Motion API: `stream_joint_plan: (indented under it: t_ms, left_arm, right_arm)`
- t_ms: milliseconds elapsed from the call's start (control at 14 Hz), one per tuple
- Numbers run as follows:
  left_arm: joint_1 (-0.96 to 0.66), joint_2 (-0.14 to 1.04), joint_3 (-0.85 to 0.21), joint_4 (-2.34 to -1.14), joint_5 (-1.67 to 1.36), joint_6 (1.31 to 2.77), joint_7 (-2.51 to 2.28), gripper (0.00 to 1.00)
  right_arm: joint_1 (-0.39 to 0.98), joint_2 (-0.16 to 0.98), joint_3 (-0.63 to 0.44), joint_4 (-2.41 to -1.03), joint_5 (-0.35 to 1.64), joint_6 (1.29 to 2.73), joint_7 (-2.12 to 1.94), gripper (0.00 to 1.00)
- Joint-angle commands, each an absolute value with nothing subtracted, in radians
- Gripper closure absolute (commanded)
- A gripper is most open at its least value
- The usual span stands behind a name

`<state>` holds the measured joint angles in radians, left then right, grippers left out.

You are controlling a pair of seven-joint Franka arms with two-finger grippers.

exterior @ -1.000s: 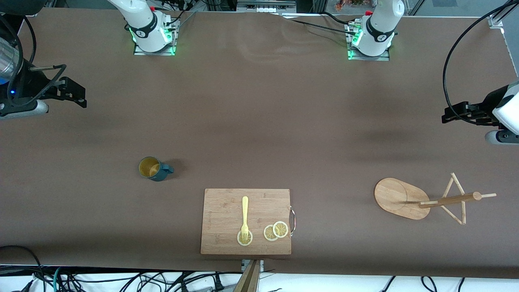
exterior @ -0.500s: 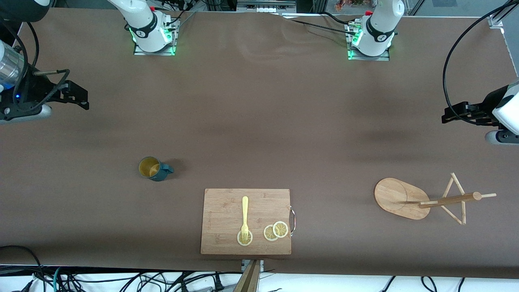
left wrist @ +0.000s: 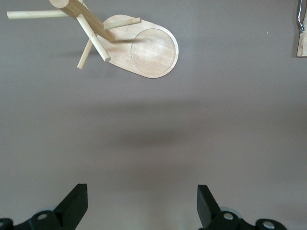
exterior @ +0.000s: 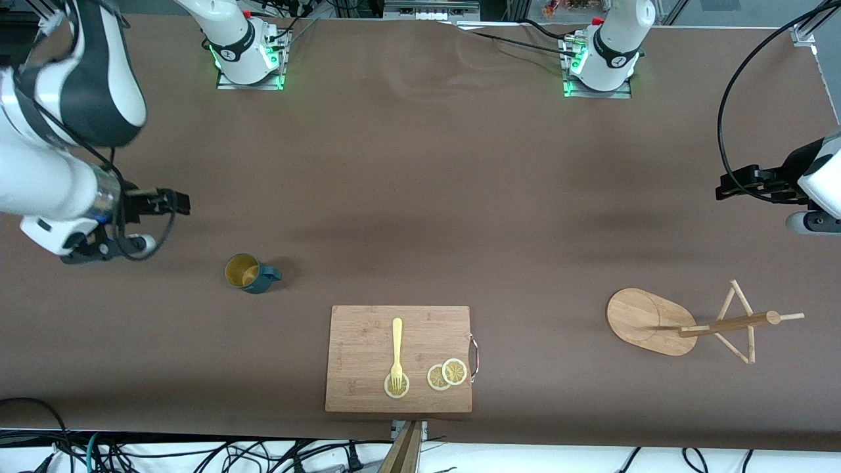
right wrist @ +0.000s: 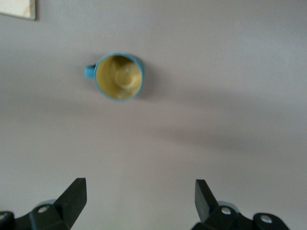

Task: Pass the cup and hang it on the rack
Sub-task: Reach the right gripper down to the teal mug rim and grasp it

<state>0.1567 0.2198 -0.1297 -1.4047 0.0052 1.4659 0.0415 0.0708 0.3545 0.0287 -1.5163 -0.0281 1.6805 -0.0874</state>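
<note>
Overhead: right gripper (exterior: 172, 201) up in the air over bare table (exterior: 420, 197) near the cup (exterior: 250, 272), fingers (right wrist: 72, 196) spread, empty. Upright teal cup, ochre inside, toward the right arm's end. Left gripper (exterior: 729, 185) waiting, spread wide, near the upright rack (exterior: 683, 322).

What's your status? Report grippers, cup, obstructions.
Right gripper open, empty, above bare table short of the cup. Left gripper open, waiting near the rack. Cup upright, untouched. Nothing between.
</note>
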Motion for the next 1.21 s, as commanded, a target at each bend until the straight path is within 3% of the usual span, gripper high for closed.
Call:
stream_joint_plan:
  t_ms: [0, 214, 857, 1000, 1143]
  left_arm:
    - [0.155, 0.235, -0.127, -1.368, -0.011, 1.439, 0.037, 0.00]
    - [0.155, 0.235, -0.127, -1.368, -0.011, 1.439, 0.037, 0.00]
    - [0.153, 0.235, -0.127, -1.368, -0.011, 1.439, 0.035, 0.00]
    - [0.153, 0.235, -0.127, -1.368, -0.011, 1.439, 0.035, 0.00]
    - [0.153, 0.235, -0.127, -1.370, -0.011, 1.439, 0.035, 0.00]
  right_arm:
    - [0.074, 0.405, 0.032, -1.599, -0.012, 1.858, -0.100, 0.00]
    - [0.071, 0.417, 0.032, -1.736, -0.011, 2.051, -0.086, 0.01]
    - [0.064, 0.528, 0.034, -1.729, -0.011, 2.197, -0.048, 0.06]
    - [0.067, 0.546, 0.032, -1.730, -0.009, 2.216, -0.041, 0.12]
    - [0.067, 0.564, 0.034, -1.732, -0.009, 2.229, -0.041, 0.26]
